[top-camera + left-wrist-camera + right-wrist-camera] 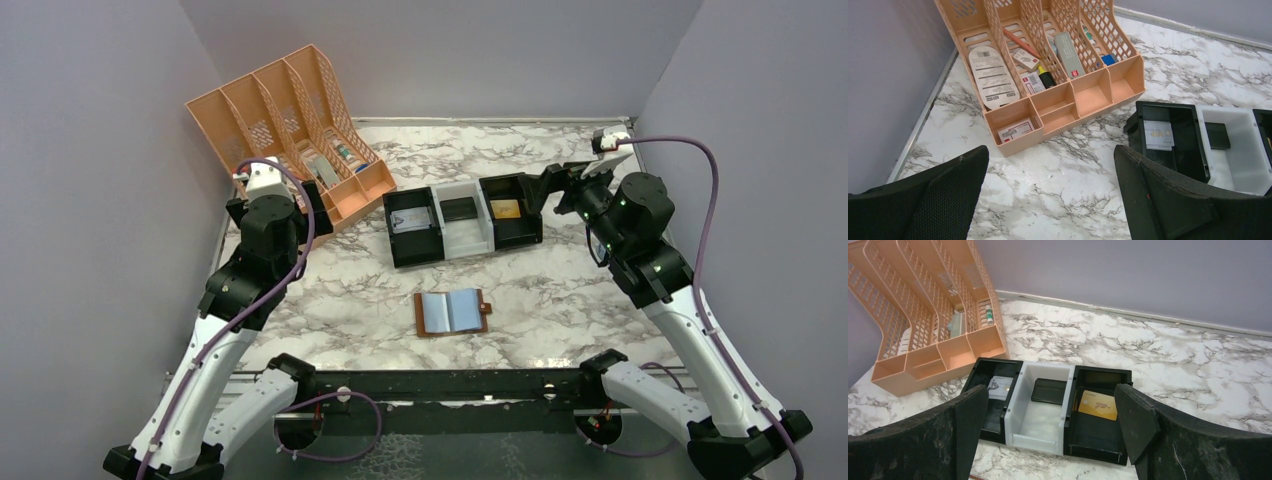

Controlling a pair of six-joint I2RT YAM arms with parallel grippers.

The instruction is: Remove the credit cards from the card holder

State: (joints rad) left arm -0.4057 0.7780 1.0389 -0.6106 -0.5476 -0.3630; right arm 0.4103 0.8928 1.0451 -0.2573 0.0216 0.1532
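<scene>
The brown card holder [452, 312] lies spread open on the marble near the front, its pale blue-grey inside facing up. I cannot tell whether a card sits in its pockets. Three joined trays stand behind it. A silver card [999, 388] lies in the left black tray [392, 235], a black card [1048, 390] in the white tray [465, 240], and a gold card [1098, 405] in the right black tray [518, 238]. My right gripper [560, 185] hovers open at the right end of the trays. My left gripper [318, 203] is open and empty beside the orange organizer.
An orange mesh desk organizer [290, 130] with pens, labels and small boxes stands at the back left, close to my left gripper [1050, 160]. Grey walls close in the table on the left, back and right.
</scene>
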